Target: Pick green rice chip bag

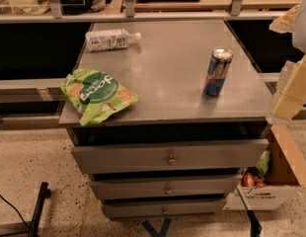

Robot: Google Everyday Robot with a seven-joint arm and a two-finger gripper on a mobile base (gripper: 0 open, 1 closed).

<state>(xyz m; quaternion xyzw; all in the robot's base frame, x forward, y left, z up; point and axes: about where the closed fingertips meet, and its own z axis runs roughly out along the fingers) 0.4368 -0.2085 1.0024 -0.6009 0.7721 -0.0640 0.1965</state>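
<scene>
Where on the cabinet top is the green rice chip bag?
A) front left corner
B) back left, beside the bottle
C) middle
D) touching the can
A: the green rice chip bag lies at the front left corner of the cabinet top; the gripper is at the view's right edge.

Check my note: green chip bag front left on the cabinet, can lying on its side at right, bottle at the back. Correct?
No: the camera view shows the can standing upright, not on its side. The green chip bag is front left on the cabinet, the bottle at the back. The gripper is at the right edge, beside the cabinet.
</scene>
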